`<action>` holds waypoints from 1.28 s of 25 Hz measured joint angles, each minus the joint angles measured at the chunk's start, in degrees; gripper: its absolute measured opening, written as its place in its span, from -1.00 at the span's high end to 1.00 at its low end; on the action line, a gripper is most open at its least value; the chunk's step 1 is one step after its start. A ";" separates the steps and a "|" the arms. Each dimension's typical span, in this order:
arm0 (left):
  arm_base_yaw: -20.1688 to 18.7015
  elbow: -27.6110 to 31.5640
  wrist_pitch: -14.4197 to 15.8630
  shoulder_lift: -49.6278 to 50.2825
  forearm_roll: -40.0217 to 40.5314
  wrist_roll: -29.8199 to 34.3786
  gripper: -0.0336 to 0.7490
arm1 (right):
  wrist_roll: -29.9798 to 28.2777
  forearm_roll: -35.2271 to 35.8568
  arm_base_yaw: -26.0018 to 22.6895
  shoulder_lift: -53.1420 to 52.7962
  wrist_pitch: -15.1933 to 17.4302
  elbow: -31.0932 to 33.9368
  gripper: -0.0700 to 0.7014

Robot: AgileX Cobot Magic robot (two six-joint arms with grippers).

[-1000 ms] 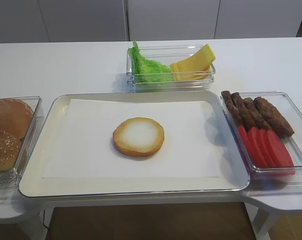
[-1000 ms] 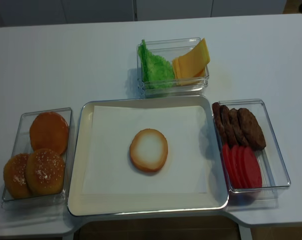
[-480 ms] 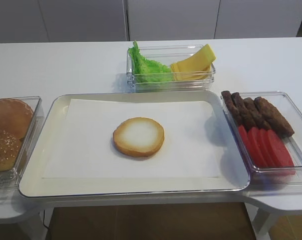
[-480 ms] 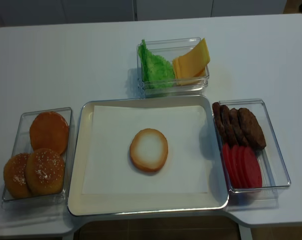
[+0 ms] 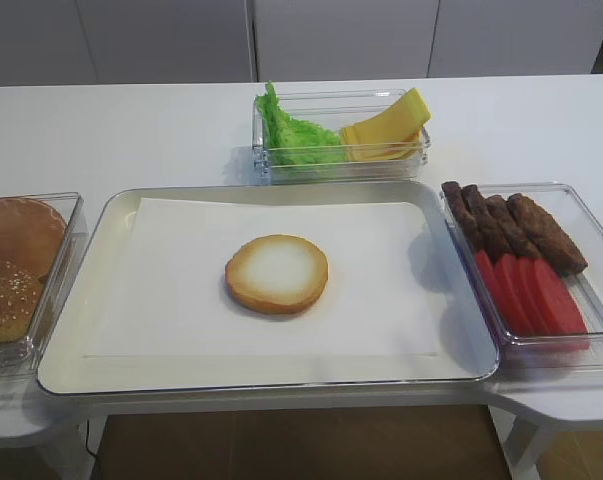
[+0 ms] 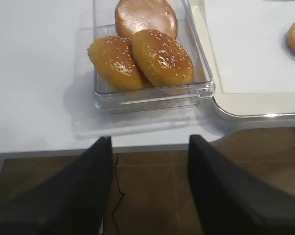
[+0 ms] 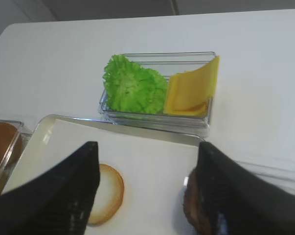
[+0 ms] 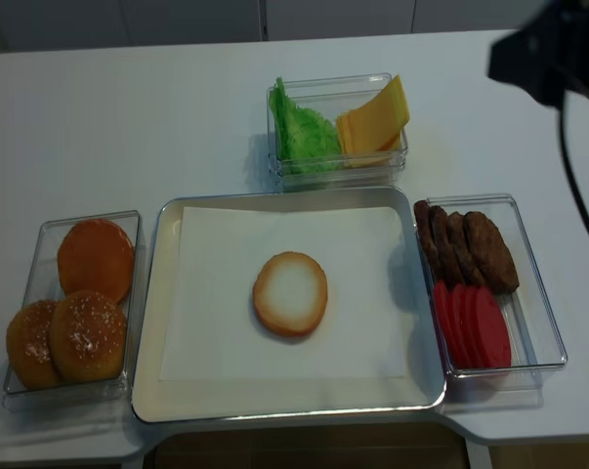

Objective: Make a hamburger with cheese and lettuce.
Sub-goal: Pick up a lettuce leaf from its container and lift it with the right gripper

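1. Two wrist views alone show fingers: right gripper (image 7: 145,186) and left gripper (image 6: 149,188) both spread wide, holding nothing.
2. Overhead shows hamburger (image 8: 290,293) centred on tray (image 8: 147,322); lettuce (image 8: 304,132) beside cheese (image 8: 374,119).

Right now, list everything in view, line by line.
hamburger: one flat bun half, pale face with golden rim, middle of the tray
lettuce: green, left end of the far container
cheese: yellow slices, right end of the far container
tray: one, cream, paper-lined, centre
bun tops: three, brown, left container
patties: dark brown, right container, far end
tomato slices: red, right container, near end
table: white
left gripper: black, open, empty, off the table's near edge
right gripper: black, open, empty, above the table's right side
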 joint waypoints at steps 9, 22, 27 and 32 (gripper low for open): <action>0.00 0.00 0.00 0.00 0.00 0.00 -0.03 | -0.02 -0.44 10.30 24.01 -1.57 -18.35 -0.39; 0.00 0.00 0.00 0.00 0.00 0.11 -0.03 | -3.25 11.34 11.86 48.33 -3.68 -34.72 -0.39; 0.00 0.00 0.00 0.00 0.00 0.11 -0.03 | -7.30 18.39 11.89 51.95 -5.06 -35.72 -0.39; 0.00 0.00 0.00 0.00 0.00 0.11 -0.03 | -10.55 23.61 12.11 54.63 -7.61 -35.94 -0.39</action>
